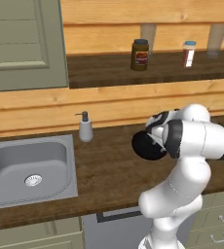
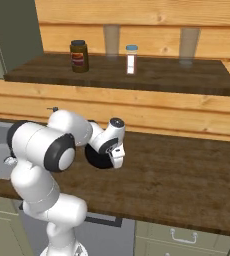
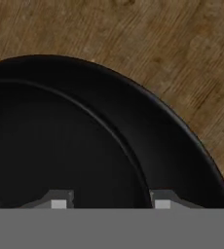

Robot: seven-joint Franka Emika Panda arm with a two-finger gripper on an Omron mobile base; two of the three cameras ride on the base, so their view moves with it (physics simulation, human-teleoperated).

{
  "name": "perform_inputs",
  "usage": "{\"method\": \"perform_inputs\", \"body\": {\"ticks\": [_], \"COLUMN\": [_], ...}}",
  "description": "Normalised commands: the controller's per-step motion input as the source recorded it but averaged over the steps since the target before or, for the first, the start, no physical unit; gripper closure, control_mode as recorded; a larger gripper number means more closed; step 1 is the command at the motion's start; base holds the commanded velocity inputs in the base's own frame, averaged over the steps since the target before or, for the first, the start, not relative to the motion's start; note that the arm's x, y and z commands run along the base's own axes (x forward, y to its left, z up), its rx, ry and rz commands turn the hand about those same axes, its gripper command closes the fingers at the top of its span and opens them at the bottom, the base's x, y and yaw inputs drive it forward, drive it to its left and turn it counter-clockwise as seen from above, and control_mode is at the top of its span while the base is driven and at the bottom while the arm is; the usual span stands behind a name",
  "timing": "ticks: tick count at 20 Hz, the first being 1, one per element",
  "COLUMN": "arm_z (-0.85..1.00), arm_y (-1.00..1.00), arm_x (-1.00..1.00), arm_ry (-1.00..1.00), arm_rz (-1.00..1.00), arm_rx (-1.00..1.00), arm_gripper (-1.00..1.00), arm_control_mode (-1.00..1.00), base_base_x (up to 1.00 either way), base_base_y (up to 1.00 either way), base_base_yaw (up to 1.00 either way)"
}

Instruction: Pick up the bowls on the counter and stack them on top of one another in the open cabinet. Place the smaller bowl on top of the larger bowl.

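One glossy black bowl point(image 1: 144, 146) point(image 2: 98, 159) sits on the dark wood counter point(image 1: 109, 168) point(image 2: 187, 175), right of the sink. I cannot tell whether it is the larger bowl or the smaller bowl. My gripper point(image 2: 117, 158) point(image 3: 110, 203) hangs low over the bowl's right edge, pointing down. In the hand view the bowl point(image 3: 84, 146) lies very close, and the two fingertips point(image 3: 59, 203) stand apart over its inside and wall without gripping it. The open cabinet's shelf board point(image 1: 182, 73) point(image 2: 162, 75) runs above the counter, with no bowl on it.
On the shelf stand a brown jar point(image 1: 140, 54) point(image 2: 79, 56), a small white bottle point(image 1: 189, 53) point(image 2: 131, 59) and two clear glasses point(image 1: 148, 34) point(image 1: 216, 38). A steel sink point(image 1: 31, 170) and a soap dispenser point(image 1: 85, 127) are at the left. A grey-green door cabinet point(image 1: 21, 44) hangs upper left.
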Motion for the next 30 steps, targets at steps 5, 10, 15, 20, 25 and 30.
{"method": "perform_inputs", "body": {"ticks": [5,10,15,20,25,30], "arm_z": [0.18,0.33,0.52,0.14,-0.17,-0.46], "arm_y": [-0.16,-0.27,-0.04,-0.33,-0.38,0.04], "arm_x": [-0.36,-0.15,-0.17,-0.55,-0.46,0.38], "arm_ry": [0.00,0.00,0.00,0.00,0.00,-0.02], "arm_rz": [0.00,0.00,0.00,0.00,0.00,0.01], "arm_rx": [0.00,0.03,0.05,0.10,0.11,0.08], "arm_gripper": [-1.00,-1.00,-1.00,-1.00,-1.00,-1.00], "arm_control_mode": [-1.00,-1.00,-1.00,-1.00,-1.00,-1.00], "base_base_x": [0.00,0.00,0.00,0.00,0.00,0.00], "base_base_y": [0.00,0.00,0.00,0.00,0.00,0.00], "base_base_yaw": [0.00,0.00,0.00,0.00,0.00,0.00]}}
